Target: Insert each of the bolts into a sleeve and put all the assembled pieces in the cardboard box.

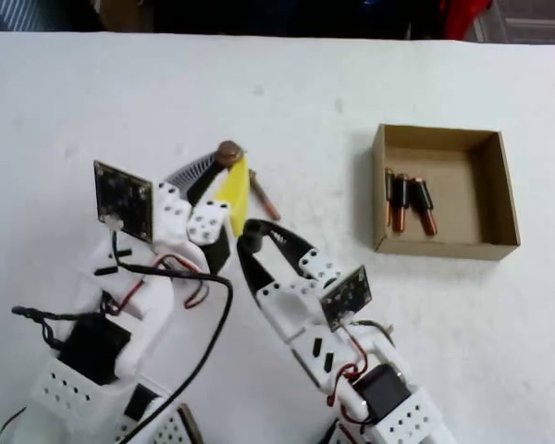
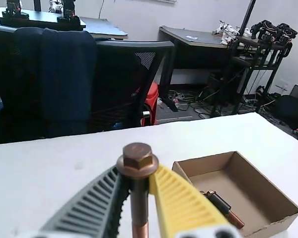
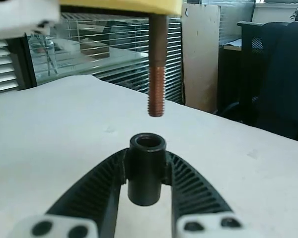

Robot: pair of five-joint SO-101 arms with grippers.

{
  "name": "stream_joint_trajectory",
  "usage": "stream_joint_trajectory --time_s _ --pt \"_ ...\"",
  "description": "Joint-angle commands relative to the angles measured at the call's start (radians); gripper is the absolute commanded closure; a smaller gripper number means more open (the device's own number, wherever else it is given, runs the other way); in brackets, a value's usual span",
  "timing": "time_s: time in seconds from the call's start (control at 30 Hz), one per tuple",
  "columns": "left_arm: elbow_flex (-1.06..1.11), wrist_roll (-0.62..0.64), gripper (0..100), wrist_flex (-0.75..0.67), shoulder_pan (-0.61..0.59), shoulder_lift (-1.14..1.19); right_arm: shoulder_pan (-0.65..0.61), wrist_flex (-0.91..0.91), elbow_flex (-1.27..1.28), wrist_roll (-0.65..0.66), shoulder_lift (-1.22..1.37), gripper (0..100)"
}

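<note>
Bolt [image 2: 137,159] stands upright, head up, clamped between the fingers of the left gripper [image 2: 137,174]. The yellow finger [image 2: 184,204] and the grey one [image 2: 89,204] are closed on its shaft just below the hex head. In the right wrist view the bolt's coppery threaded end hangs free under the yellow finger. It is above the open top of the sleeve [image 3: 146,171] and apart from it, so the tip is not in the hole.

The sleeve is black and upright. The right gripper [image 3: 146,166] holds it near the tips of its black fingers [image 3: 94,191], which are closed against its sides. Whether its lower end touches the tabletop [image 1: 351,92] I cannot tell.

In the high view both grippers are near the middle of the tabletop, close together, the left one just beyond the right one.

The box [image 1: 439,135] lies open on the tabletop, well apart from both grippers and on the right arm's side. Three assembled pieces [image 1: 407,202] lie side by side on its floor, each a dark sleeve with a coppery end showing, in the half nearer the grippers.
</note>
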Motion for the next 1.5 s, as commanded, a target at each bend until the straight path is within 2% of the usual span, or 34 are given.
stream_joint_trajectory --time_s 0.0,0.4,0.9,1.2,1.47 --pt "-0.015 -0.023 98 -0.032 0.016 -0.002 -0.002 -0.03 0.009 0.009 -0.012 98.1" --pt "-0.018 -0.028 98 -0.003 0.077 -0.004 -0.002 0.019 0.009 0.009 -0.01 98.1" --pt "-0.02 -0.028 98 0.069 0.077 -0.01 -0.002 0.019 0.009 0.009 -0.01 98.1" --pt "0.026 -0.026 98 0.123 0.077 -0.136 -0.002 0.018 0.009 0.009 -0.01 98.1" --pt "0.037 -0.028 98 0.117 0.077 -0.134 -0.002 0.018 0.009 0.009 -0.01 98.1"
